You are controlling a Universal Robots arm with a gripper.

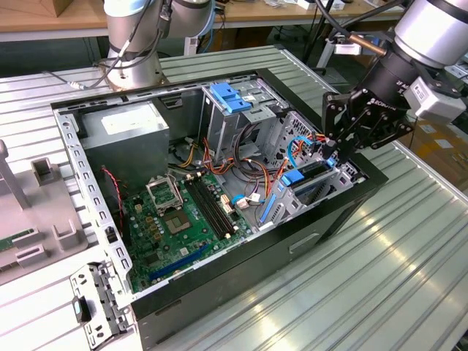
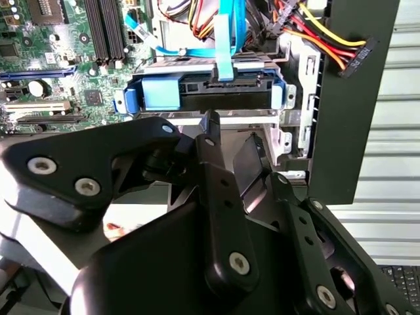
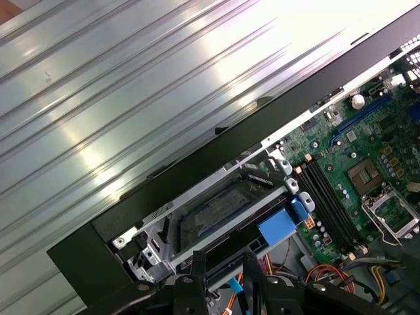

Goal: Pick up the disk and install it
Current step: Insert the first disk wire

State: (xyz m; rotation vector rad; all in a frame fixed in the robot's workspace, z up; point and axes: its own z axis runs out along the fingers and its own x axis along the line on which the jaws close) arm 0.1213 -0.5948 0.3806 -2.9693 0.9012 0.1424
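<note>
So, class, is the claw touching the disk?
Cannot tell: in the second wrist view the claw hangs right by the disk, with neither contact nor gap plain.

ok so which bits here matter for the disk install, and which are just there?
Job:
- disk, sitting in the drive bay
- gripper, open, close over the bay

Just there:
- power supply
- motherboard
- light-blue latch on the upper cage
- metal bracket beside the case
</note>
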